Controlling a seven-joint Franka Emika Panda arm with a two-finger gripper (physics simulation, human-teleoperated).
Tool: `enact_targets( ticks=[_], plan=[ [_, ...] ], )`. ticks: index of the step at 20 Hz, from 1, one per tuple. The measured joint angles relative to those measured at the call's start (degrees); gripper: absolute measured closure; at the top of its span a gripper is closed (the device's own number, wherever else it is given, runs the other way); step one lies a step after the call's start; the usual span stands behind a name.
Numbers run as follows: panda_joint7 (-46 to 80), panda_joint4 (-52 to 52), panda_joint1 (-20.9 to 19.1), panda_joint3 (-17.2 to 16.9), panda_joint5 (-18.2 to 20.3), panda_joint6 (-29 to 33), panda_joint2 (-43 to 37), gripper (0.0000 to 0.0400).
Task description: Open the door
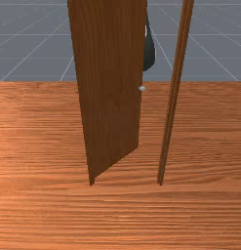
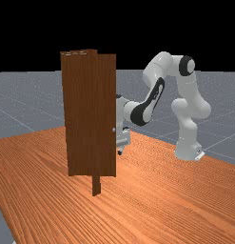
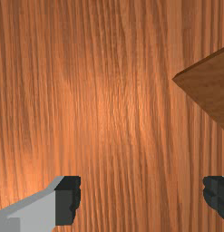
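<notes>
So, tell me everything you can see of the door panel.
The door panel is a tall, flat, brown wood-grained slab, standing upright. It is swung open, its free edge angled toward the arm, leaving a gap to the frame post at the front view's right. A small pale knob sits by that edge. The open gripper isn't holding the panel.
</notes>
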Motion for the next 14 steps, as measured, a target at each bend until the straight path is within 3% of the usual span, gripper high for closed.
enact_targets(
  ticks=[1,2,4,7,9,10,13,14],
  plan=[
    [0.00,0.00,0.00,0.00,0.00,0.00,0.00,0.0157],
    [0.00,0.00,0.00,0.00,0.00,0.00,0.00,0.0252],
    [0.00,0.00,0.00,0.00,0.00,0.00,0.00,0.0346],
    [0.53,0.12,0.27,-0.26,-0.67,-0.03,0.08,0.0388],
    [5.59,-0.72,2.69,-2.44,-6.46,-0.36,-0.49,0.0396],
    [-2.33,-3.13,-0.08,0.15,-1.00,1.25,-2.02,0.0397],
    [-2.61,-14.05,0.04,-0.15,-1.59,4.93,-9.25,0.0399],
    [-4.90,-17.13,-0.94,0.52,3.87,5.21,-11.46,0.0400]
  ],
)
